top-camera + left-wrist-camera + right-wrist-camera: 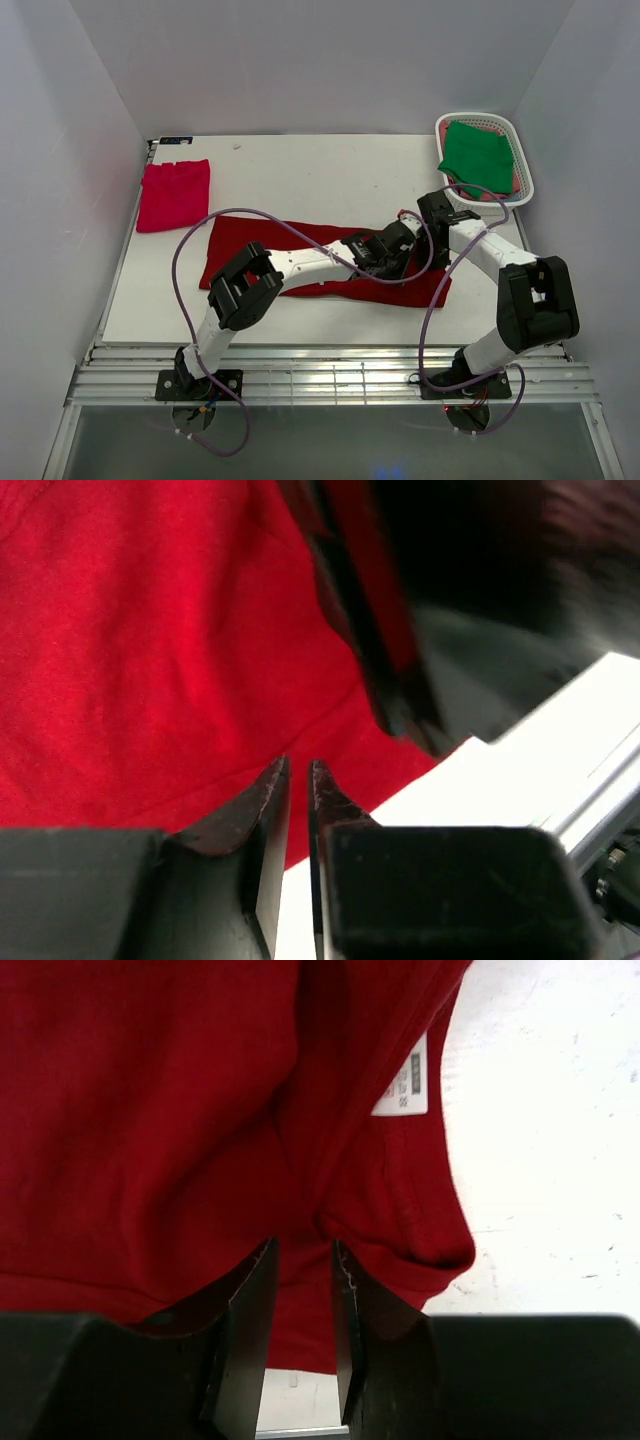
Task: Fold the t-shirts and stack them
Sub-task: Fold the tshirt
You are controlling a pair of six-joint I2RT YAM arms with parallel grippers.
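Note:
The large dark red t-shirt lies as a long strip across the middle of the table. Both grippers meet at its right end. My left gripper has its jaws almost closed at the edge of the red cloth. My right gripper is part open over the same shirt near its white label. The pinkish-red t-shirt lies folded at the far left. The green t-shirt lies in the basket.
The white slotted basket stands at the far right corner, close behind the right arm. Purple cables loop over both arms. White walls close in the table on three sides. Metal rails run along the near edge.

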